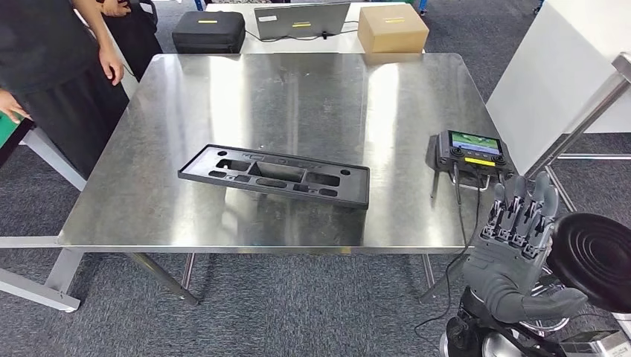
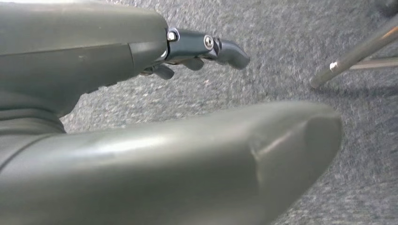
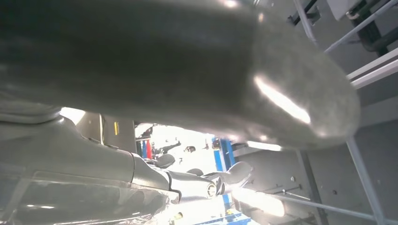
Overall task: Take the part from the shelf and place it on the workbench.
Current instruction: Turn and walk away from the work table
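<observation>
The right hand (image 1: 521,253) rose at lower right of the head view, fingers spread, holding nothing. One black part (image 1: 274,175) lay flat mid-frame on the steel workbench (image 1: 149,216), nothing upon it. One controller (image 1: 470,152) sat right of it; a case (image 1: 208,31), laptop (image 1: 301,20) and box (image 1: 392,30) lined the top edge. The left hand (image 2: 141,122) hung released above carpet.

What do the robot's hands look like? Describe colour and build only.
The right hand is dark grey, with a ribbed thumb base, segmented fingers and a thick, smooth thumb. The left hand has a grey cover, a fat grey thumb and darker, bluish fingers with silver screws.
</observation>
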